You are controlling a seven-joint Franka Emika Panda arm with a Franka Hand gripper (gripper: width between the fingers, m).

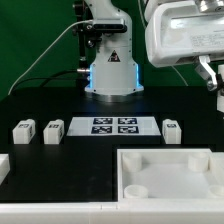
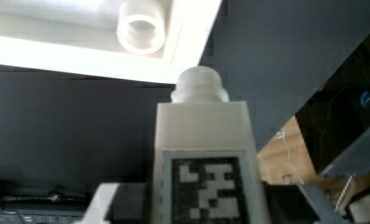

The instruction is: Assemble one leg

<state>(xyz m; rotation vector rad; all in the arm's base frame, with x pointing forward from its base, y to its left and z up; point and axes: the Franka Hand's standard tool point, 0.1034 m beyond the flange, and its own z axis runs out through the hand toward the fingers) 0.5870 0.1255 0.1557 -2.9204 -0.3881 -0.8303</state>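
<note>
The gripper (image 2: 203, 205) was clamped on the leg (image 2: 203, 125), whose tag faced the wrist camera and whose rounded peg pointed away from it. In the exterior view the pair hung at the upper right edge, high above the black table (image 1: 70, 155). At the lower right lay the white tray part (image 1: 165, 160). Three spare legs (image 1: 52, 130) stood across the middle, two left and one right of the marker board (image 1: 112, 126).

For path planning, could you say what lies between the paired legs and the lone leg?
The marker board lies between the nearer paired leg and the lone leg, in the exterior view.
</note>
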